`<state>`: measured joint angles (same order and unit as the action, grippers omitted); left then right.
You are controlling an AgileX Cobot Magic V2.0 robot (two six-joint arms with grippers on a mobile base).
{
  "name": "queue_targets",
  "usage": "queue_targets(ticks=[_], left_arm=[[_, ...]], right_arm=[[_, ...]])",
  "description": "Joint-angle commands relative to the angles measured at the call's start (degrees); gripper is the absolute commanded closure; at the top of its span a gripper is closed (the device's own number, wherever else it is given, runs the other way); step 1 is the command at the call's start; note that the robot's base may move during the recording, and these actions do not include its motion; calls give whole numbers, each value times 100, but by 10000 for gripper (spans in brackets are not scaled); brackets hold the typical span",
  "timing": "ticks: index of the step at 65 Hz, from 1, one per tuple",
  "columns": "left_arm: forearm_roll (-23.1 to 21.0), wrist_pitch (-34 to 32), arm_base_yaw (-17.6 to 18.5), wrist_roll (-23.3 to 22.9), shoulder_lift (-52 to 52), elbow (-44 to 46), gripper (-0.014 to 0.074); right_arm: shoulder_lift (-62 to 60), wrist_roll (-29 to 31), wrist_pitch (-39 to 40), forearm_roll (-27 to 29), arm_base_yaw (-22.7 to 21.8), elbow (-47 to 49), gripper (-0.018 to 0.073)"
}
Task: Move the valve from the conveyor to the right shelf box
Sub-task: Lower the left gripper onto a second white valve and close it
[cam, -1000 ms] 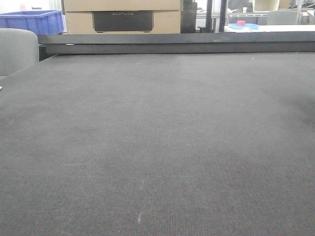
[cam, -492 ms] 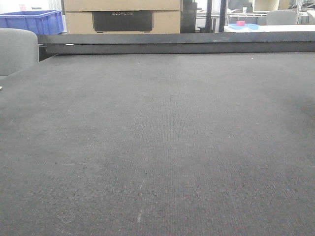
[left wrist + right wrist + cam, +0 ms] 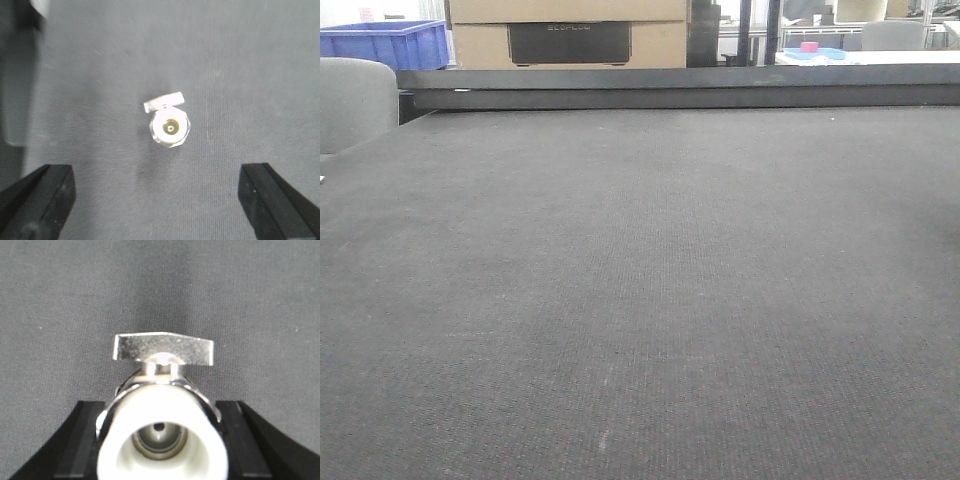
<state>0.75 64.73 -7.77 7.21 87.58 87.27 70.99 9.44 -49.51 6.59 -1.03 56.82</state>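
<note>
The conveyor fills the front view as a bare dark woven belt; no gripper shows there. In the left wrist view a silver valve with a white end and a flat handle stands on the belt. My left gripper hovers above it, open, its black fingers spread far apart. In the right wrist view my right gripper is shut on a valve, black fingers pressed to both sides and the handle pointing up. The right shelf box is out of view.
A black rail runs along the belt's far edge. Behind it stand a blue crate and a cardboard box. A grey chair back sits at the far left.
</note>
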Motion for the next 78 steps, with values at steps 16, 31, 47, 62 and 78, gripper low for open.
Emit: queue_targets(ticks=[16,31,47,62,78], left_arm=[[-208,-205,-6,17,1317,82,43],[-560,-597,-6,17,1881,82,48],[-560,-632,-6,17,2213,82,48],[-549,-558,-6,17,2225,82,51],[-549,-454,-6,17,2225,82,368]], right_arm=[[-95,35,286,120,9,19,713],[-95,35,289,134,9,19,713],[-95,35,307,133,9,19,713],[-95,35,304,133,9,19,713],[-95,35,304,133,9,19,713]])
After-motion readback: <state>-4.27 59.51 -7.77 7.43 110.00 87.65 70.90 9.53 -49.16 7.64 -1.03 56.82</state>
